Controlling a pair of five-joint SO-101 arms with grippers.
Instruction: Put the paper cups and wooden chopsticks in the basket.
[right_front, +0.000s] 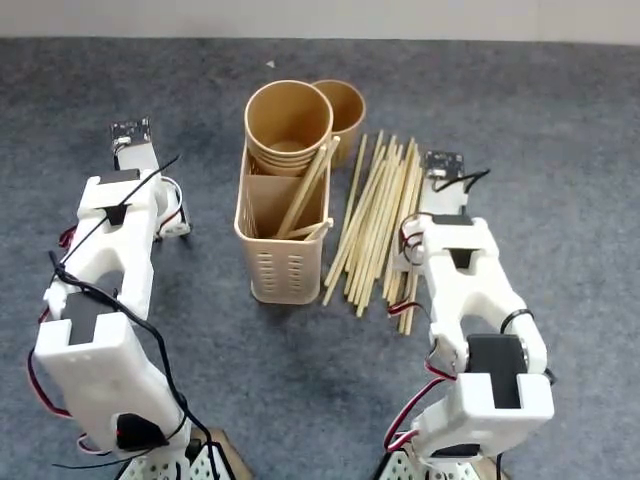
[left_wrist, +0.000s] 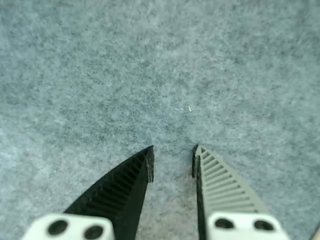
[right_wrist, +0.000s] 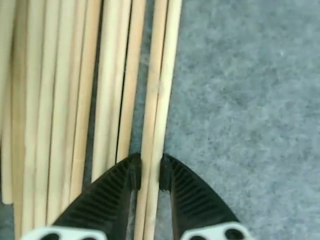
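Two arms are sitting on either side of a beige slotted basket (right_front: 272, 265) that is standing on the grey carpet (right_front: 540, 120). A stack of nested paper cups (right_front: 288, 120) is standing upright in the far end of the basket. A single paper cup (right_front: 347, 100) is standing just behind the stack and against it; whether it is inside the basket is hard to tell. A few basket chopsticks (right_front: 303, 195) are leaning in the near compartment, with their upper ends resting by the stack of cups.

The loose wooden chopsticks (right_front: 375, 215) are lying fanned out on the carpet just beside the basket, on the right arm's side. The right arm (right_front: 465, 270) is hanging over the outer edge of that pile, and the left arm (right_front: 110, 250) is sitting well apart from the basket on the other side.

In the right wrist view the right gripper (right_wrist: 149, 170) is pinching the edge chopsticks (right_wrist: 162, 75), two sticks lying side by side at the rim of the pile (right_wrist: 60, 100), with its dark fingers pressing in on them from both sides. In the left wrist view the left gripper (left_wrist: 172, 159) is hovering over bare carpet, its black finger and pale finger standing clearly apart and holding nothing
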